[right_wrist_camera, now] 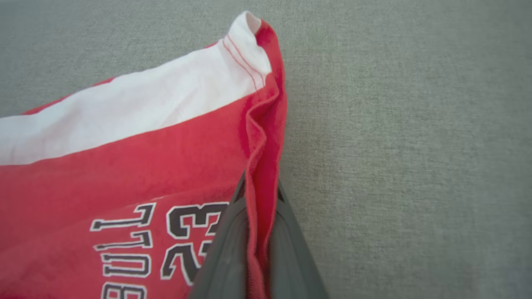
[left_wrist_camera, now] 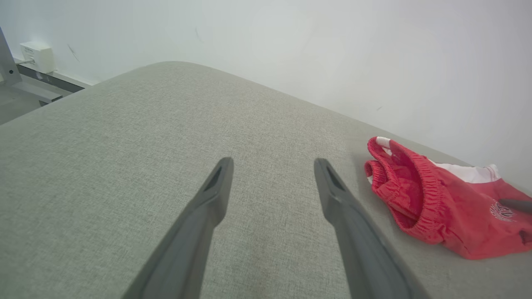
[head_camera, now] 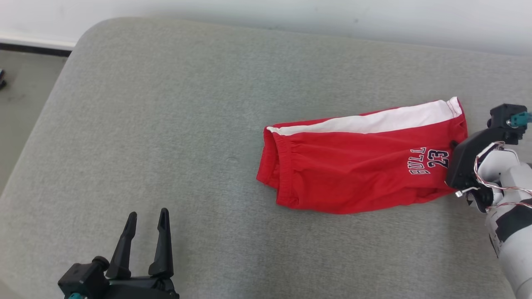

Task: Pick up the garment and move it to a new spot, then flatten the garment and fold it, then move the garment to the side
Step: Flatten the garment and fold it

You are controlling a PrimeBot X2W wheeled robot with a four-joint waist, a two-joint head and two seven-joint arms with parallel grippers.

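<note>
The garment point(head_camera: 357, 166) is a pair of red shorts with a white side stripe and "BULL 23" printed in dark letters, lying folded on the grey cushion point(head_camera: 166, 124) right of centre. My right gripper point(right_wrist_camera: 259, 187) is shut on the garment's red hem edge point(right_wrist_camera: 266, 137), the cloth pinched between its two fingers. In the head view that arm's dark wrist block point(head_camera: 467, 160) sits at the garment's right end. My left gripper point(head_camera: 146, 218) stands open at the lower left, well apart from the shorts point(left_wrist_camera: 436, 203), with bare cushion between its fingers point(left_wrist_camera: 216, 187).
A white wall point(head_camera: 291, 16) runs along the cushion's far edge. The cushion's rounded left corner drops to a grey floor point(head_camera: 20, 95). In the left wrist view, a white socket box point(left_wrist_camera: 38, 56) sits low on the wall at far left.
</note>
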